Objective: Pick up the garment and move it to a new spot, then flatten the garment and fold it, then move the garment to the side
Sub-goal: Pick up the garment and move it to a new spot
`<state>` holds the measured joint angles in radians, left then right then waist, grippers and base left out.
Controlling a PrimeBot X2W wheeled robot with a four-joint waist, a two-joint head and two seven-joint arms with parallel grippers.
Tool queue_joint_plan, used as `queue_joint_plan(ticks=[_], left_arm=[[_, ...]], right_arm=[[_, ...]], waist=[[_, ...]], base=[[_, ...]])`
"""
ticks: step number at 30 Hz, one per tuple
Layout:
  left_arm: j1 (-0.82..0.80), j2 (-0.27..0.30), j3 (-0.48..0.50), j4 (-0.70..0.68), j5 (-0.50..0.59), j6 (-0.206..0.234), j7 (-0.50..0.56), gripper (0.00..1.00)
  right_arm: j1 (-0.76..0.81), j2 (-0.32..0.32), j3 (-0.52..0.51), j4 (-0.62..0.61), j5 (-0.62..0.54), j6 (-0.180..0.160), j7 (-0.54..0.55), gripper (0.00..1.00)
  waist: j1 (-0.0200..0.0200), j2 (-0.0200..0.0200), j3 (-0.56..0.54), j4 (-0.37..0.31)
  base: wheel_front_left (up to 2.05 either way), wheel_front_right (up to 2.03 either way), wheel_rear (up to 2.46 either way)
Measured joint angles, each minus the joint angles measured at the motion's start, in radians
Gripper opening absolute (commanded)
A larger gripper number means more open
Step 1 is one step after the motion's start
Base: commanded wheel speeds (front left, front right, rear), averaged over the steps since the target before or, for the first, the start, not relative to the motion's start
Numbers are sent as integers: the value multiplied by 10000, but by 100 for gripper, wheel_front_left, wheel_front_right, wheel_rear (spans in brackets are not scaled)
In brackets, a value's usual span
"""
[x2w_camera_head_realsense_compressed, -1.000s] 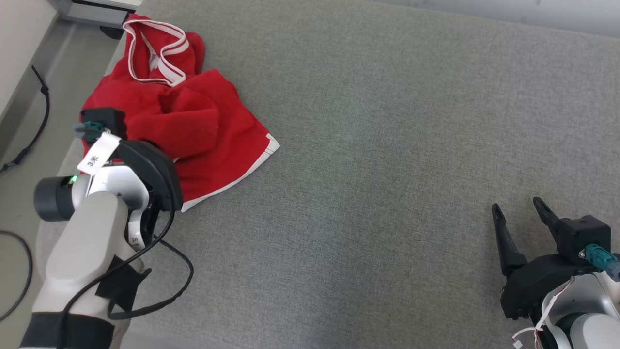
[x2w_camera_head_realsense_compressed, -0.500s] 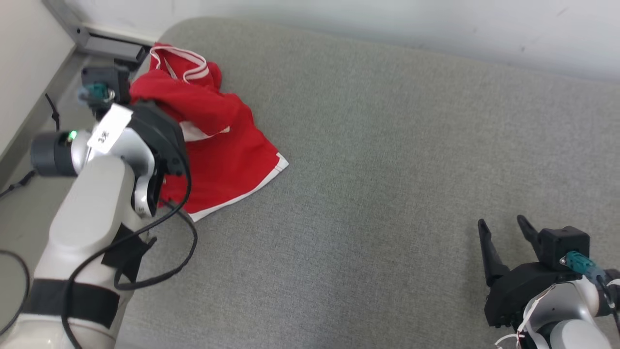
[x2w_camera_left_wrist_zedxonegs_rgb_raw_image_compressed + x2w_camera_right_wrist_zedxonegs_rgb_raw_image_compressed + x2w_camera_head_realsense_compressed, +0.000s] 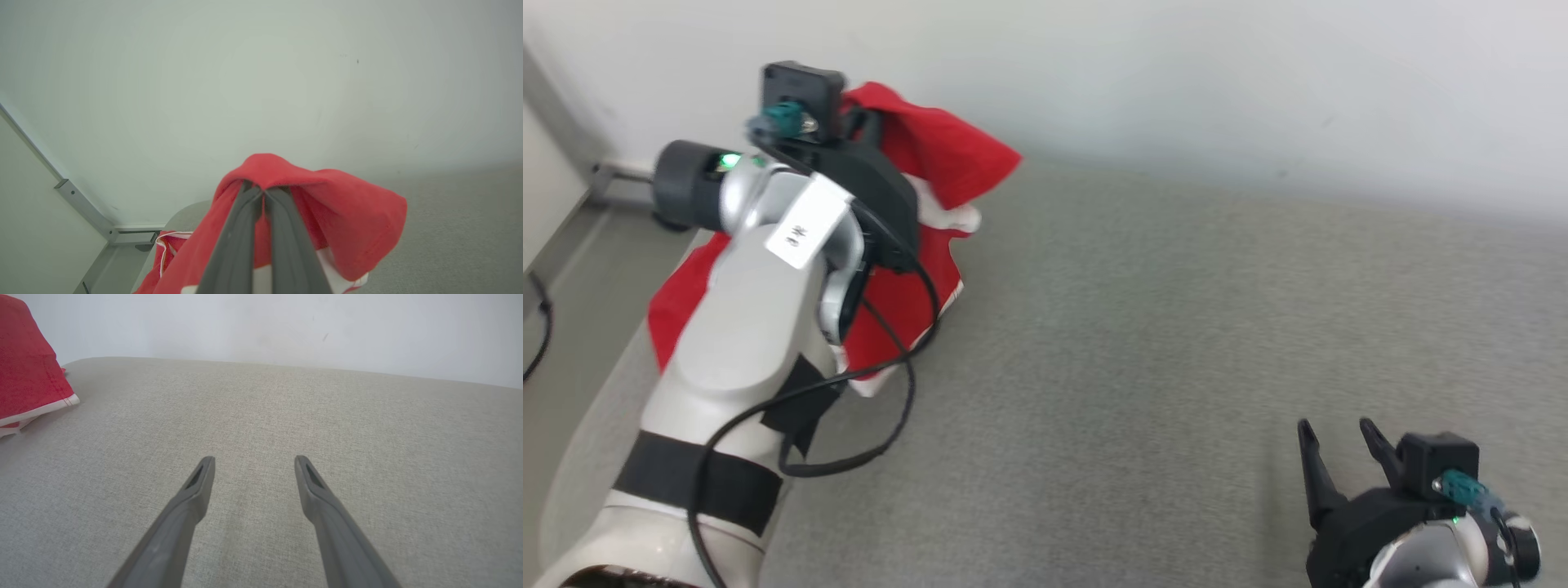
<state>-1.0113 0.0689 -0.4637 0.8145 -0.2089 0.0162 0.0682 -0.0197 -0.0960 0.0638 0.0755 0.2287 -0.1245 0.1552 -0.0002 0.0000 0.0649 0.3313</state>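
Up at the far left, the left gripper [image 3: 263, 190] has its two dark fingers pressed together on a fold of the red garment [image 3: 359, 220]. In the left wrist view the cloth bunches over the fingertips like a hood and falls away on both sides. A red flap hangs out to the right of the fingers, with a strip of white trim below it.

In the head view the garment is held up in front of the pale wall [image 3: 1176, 82], above the far left corner of the grey padded surface [image 3: 1176, 343]. From the pinch it drapes down toward the near side, behind the pale left forearm [image 3: 743, 327]. Its white-edged hem reaches down to the surface's left edge, but the forearm covers much of it, so I cannot tell how much of the cloth rests there. A white label [image 3: 805, 224] sits on the wrist, and a black cable [image 3: 882, 425] loops off the forearm in front of the hem.

At the near right, well apart from the garment, the right gripper [image 3: 254, 465] has its fingers spread with nothing between them. They point across the bare grey fabric toward the wall. In the right wrist view a red corner with white trim shows at the far left edge.

A grey metal rail [image 3: 86, 208] runs along the wall at the left, beyond the surface's rounded corner.
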Motion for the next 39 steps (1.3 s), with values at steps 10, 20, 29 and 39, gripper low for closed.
queue_joint_plan(ticks=[10, 20, 29, 39], left_arm=[[1, -366, -748, -744, -40, -600, -261, 0], [231, -389, -1701, -1200, -90, -694, 23, 0], [1304, -374, -2234, -1083, -267, -349, 570, 0], [2127, -359, -3300, -928, -1289, 180, 986, 1]], right_arm=[[899, 180, -397, -123, -27, 0, -249, 100], [1200, 278, -589, -499, -105, 0, -336, 100], [1078, 303, -155, -527, -105, 4, -228, 100], [477, 328, 261, -249, -102, 157, -46, 100]], waist=[[0, -1, -766, -1462], [1, 0, -1108, -3034], [1, 0, -1109, -4422], [2, 0, -859, -5807]], base=[[0, 0, 0], [0, 0, 0], [0, 0, 0], [0, 0, 0]])
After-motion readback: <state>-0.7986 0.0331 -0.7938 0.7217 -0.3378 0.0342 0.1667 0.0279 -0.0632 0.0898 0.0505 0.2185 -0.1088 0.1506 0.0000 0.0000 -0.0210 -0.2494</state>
